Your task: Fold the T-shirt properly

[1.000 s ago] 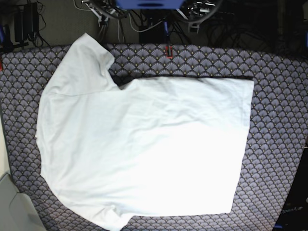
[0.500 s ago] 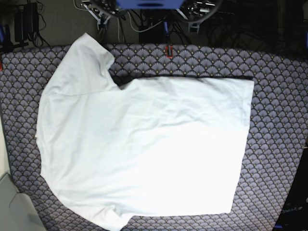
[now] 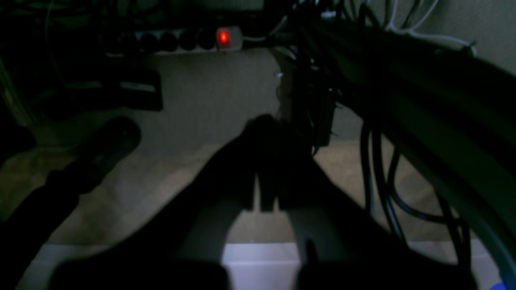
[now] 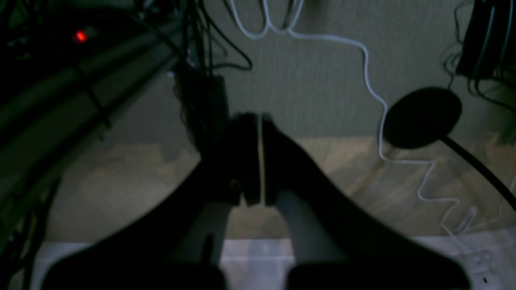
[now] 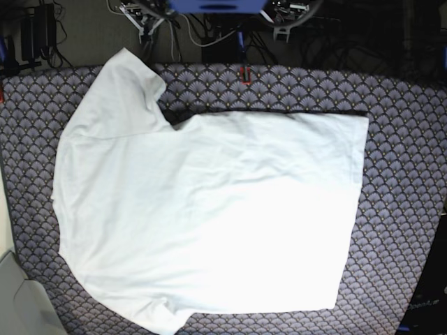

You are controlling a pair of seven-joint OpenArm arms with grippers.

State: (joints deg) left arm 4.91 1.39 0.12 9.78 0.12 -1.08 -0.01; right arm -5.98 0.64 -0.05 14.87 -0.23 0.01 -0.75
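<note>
The white T-shirt point(image 5: 209, 209) lies spread flat on the patterned table point(image 5: 398, 174), one sleeve pointing to the far left corner and the hem on the right. It is out of view in both wrist views. My left gripper point(image 3: 264, 125) is shut and empty, held off the table and facing the floor and cables. My right gripper point(image 4: 260, 121) is also shut and empty, facing the floor and a wall. In the base view only small parts of both arms show at the top edge, the left arm point(image 5: 283, 14) and the right arm point(image 5: 140, 14).
Cables and a power strip with a red light point(image 3: 223, 37) lie beyond the table's far edge. A white cable point(image 4: 375, 92) and a dark round stand point(image 4: 421, 117) are on the floor. A grey object point(image 5: 17, 300) sits at the table's near left corner.
The arm parts at the top edge of the base view have drawn back a little. The T-shirt has not moved.
</note>
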